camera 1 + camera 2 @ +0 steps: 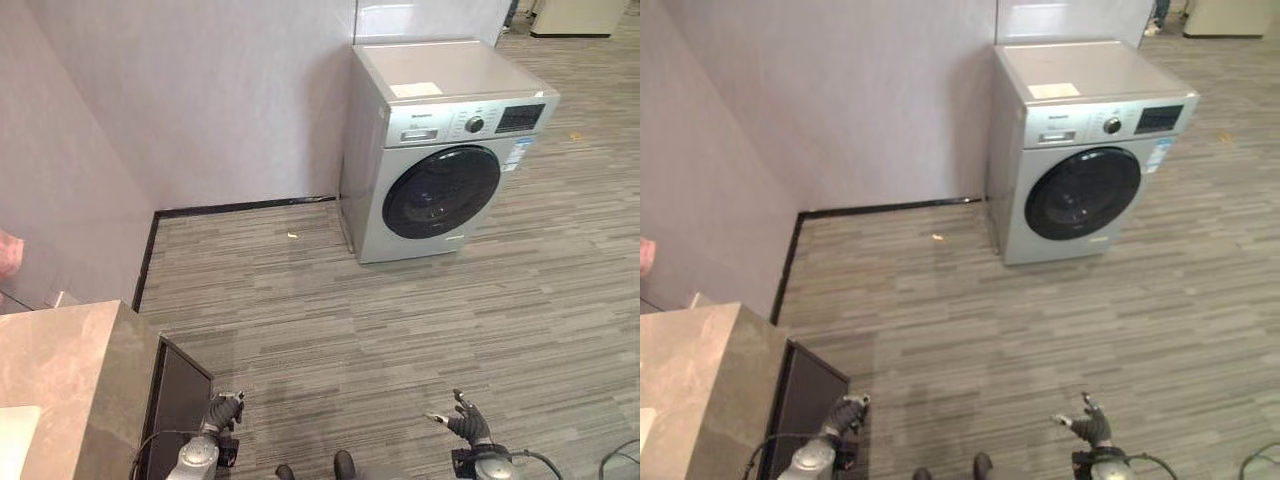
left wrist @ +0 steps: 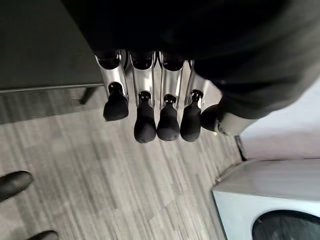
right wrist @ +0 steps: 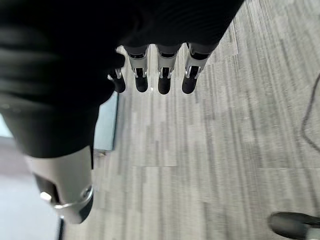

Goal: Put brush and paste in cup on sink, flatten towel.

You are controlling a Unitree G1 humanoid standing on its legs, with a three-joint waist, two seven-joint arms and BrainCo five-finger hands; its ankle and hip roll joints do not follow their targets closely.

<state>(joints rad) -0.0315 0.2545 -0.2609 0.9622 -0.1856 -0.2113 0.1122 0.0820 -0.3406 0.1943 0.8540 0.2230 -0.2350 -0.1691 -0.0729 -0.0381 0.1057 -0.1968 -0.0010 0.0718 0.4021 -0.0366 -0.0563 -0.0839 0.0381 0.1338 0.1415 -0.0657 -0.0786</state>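
A brown stone counter (image 1: pixel 60 365) juts in at the lower left, with a white patch (image 1: pixel 12 440) on its near corner that I cannot identify. My left hand (image 1: pixel 222 412) hangs low beside the counter's dark side panel (image 1: pixel 180 395); its fingers (image 2: pixel 145 122) are curled in and hold nothing. My right hand (image 1: pixel 465 420) hangs low at the lower right over the floor. Its fingers (image 3: pixel 165 75) are spread, and it too holds nothing.
A silver front-loading washing machine (image 1: pixel 440 150) stands against the far wall, right of centre. Grey striped flooring (image 1: pixel 400 320) stretches between it and me. A small pale scrap (image 1: pixel 292 235) lies near the wall. Something pink (image 1: pixel 8 252) shows at the left edge.
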